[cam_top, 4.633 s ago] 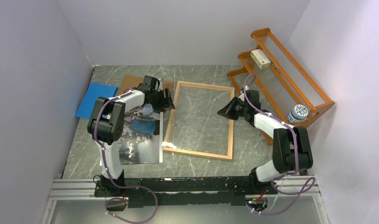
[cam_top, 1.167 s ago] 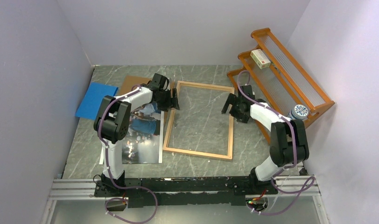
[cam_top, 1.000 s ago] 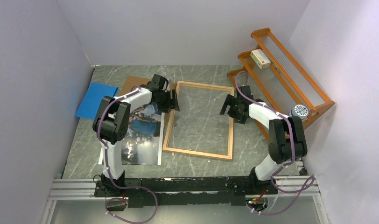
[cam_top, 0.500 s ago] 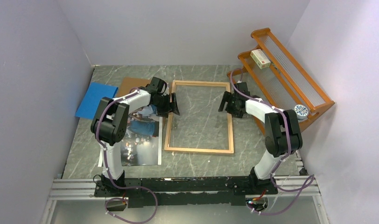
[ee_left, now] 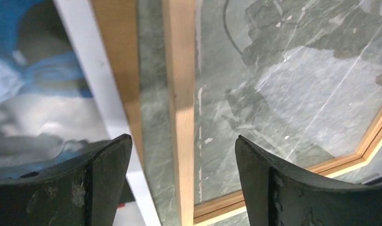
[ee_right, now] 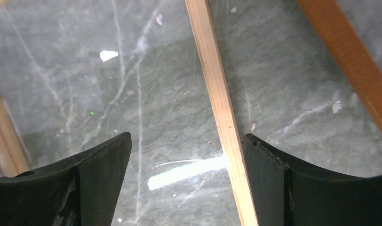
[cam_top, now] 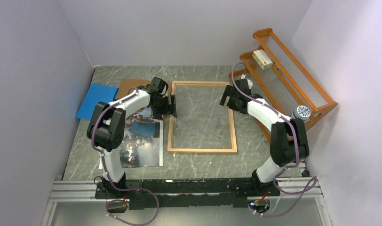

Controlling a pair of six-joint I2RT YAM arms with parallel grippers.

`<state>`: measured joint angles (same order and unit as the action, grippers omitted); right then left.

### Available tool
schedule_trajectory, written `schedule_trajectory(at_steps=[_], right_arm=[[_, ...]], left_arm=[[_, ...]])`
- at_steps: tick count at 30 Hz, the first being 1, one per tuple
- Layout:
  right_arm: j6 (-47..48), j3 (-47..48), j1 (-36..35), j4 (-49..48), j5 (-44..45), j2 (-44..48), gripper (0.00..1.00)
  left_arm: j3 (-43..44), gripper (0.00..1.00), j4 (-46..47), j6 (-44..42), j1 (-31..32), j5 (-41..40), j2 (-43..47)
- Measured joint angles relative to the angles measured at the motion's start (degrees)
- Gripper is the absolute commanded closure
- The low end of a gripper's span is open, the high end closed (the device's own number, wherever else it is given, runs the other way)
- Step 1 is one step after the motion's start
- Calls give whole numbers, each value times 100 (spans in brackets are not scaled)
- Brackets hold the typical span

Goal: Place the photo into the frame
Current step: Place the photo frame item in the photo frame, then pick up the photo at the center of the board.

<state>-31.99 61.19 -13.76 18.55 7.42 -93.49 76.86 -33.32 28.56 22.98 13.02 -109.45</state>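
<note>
The frame (cam_top: 202,150) lies flat on the marble table, its sides square to the table edges. The photo (cam_top: 137,141) lies face up to its left, its top end hidden under my left arm. My left gripper (cam_top: 171,106) hangs open over the frame's left rail (ee_left: 184,94), with a gap on each side of the rail (ee_left: 183,137). The photo's white border (ee_left: 85,70) shows beside the left finger. My right gripper (cam_top: 225,100) is open over the right rail (ee_right: 217,94); that rail lies just inside its right fingertip (ee_right: 187,135).
A brown hardboard panel (cam_top: 128,84) lies under the photo's far end, and a blue sheet (cam_top: 96,100) lies at the far left. The orange slatted rack (cam_top: 283,80) at the right holds a small box (cam_top: 262,59) and a tin (cam_top: 300,113). Its leg (ee_right: 349,52) is near my right gripper.
The frame has turned from skewed to square and shifted toward the far wall. Both grippers moved with it and stand a little wider than half a second ago.
</note>
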Motion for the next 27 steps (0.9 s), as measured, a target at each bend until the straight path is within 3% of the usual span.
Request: schedule_trajectory(at_steps=[5,10,16,21,27], right_arm=[[-249,57,-452,208,382,671,18],[-935,76,-1561,149,354,1038,30],[-2103,-35,-3285,-192,302,1021,40],[-2715,219,-4159,-433,254,306,45],[-3069,1178,-4468,-437,146,-1259,43]], left_arm=[[11,13,-297,9,2,-540,603],[-122,16,-289,144,-55,-1211,1379],[-846,37,17,389,-695,-1617,1978],[-1117,41,356,411,-1447,-1641,1751],[-1698,46,605,380,-1663,-1641,1644]])
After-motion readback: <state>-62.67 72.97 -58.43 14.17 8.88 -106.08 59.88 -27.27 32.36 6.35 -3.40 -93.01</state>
